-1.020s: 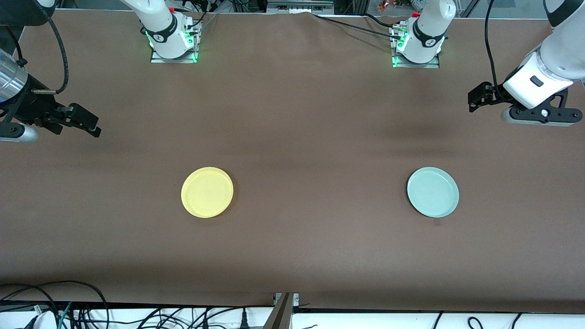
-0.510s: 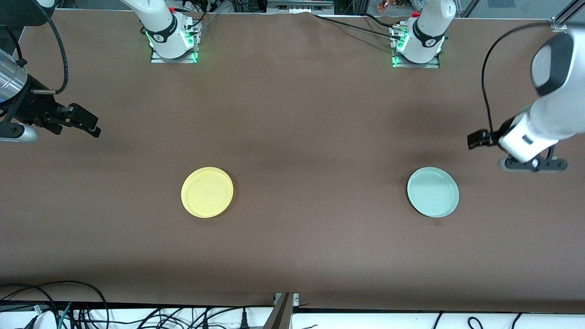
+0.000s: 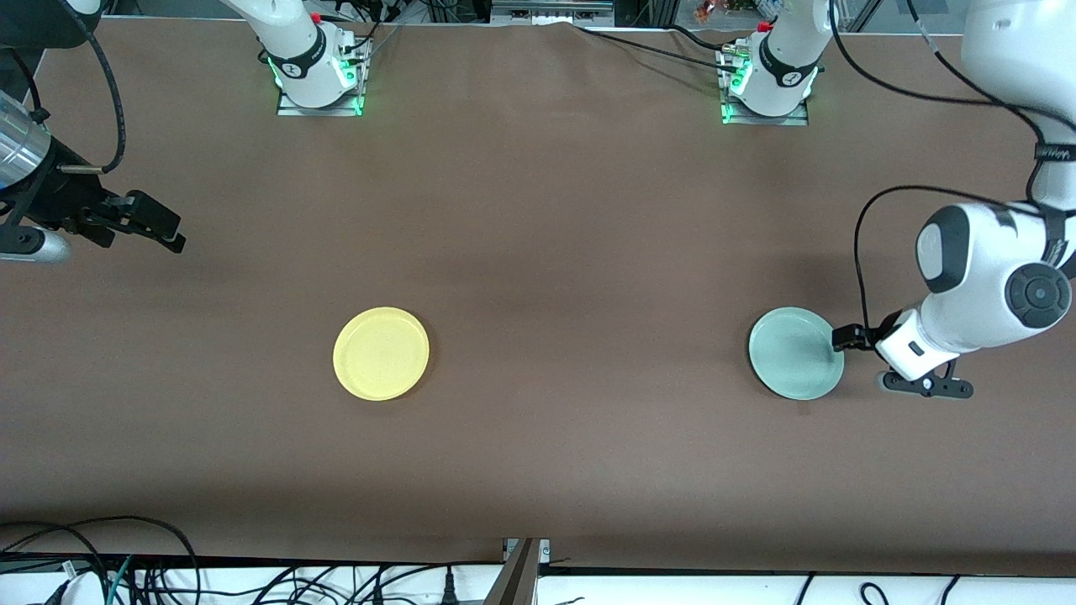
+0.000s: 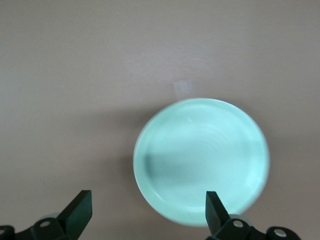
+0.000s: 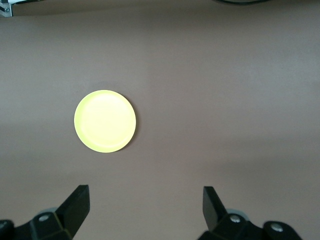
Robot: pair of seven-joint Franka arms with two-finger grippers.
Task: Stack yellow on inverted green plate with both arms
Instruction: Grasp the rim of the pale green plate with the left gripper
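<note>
Mint-green and rim-up, the green plate lay flat on the brown table cloth toward the left arm's end of the table, and that was the piece I had to deal with first. The yellow plate sat well apart from it, toward the right arm's end, at about the same distance from the front camera.

I had the left gripper still coming down, well above the table, by the green plate's rim on the side toward that arm's end of the table. In the left wrist view its fingers stood wide, with the plate ahead of them and one fingertip overlapping its edge.

The right gripper waited up at its own end, fingers spread wide and holding nothing, the yellow plate far ahead in its view.

My judgement was that the green plate needed flipping, and it looked shallow, glossy and likely to slide. I wanted one finger under the rim and one over it, taking a good bite of the lip before closing, and then a slow lift and turn. Pushing sideways would only skate the plate across the cloth.
</note>
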